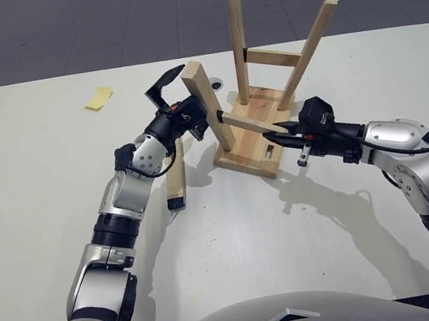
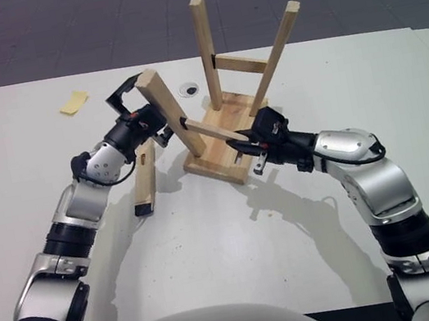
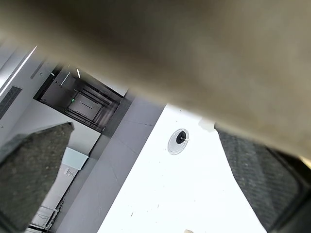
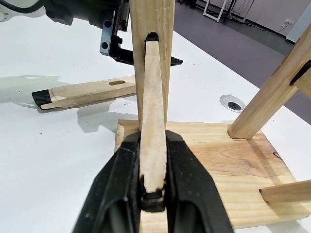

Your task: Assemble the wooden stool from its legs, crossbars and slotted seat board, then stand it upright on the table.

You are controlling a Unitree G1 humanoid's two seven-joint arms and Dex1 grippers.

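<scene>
The seat board (image 1: 249,157) lies flat on the table, with two legs (image 1: 238,40) standing up from its far side, joined by a crossbar (image 1: 273,56). A third leg (image 1: 205,96) leans tilted at the board's near left corner. My right gripper (image 4: 153,138) is shut on a second crossbar (image 4: 153,107), whose far end sits in that leg's slot. My left gripper (image 1: 190,100) is open against the tilted leg's outer side, its fingers (image 3: 34,170) spread wide. A fourth leg (image 1: 175,180) lies loose on the table under the left arm.
A yellow note (image 1: 99,98) lies at the far left of the white table. A round cable grommet (image 1: 216,84) sits just behind the tilted leg. Open table stretches in front of the seat board and to the right.
</scene>
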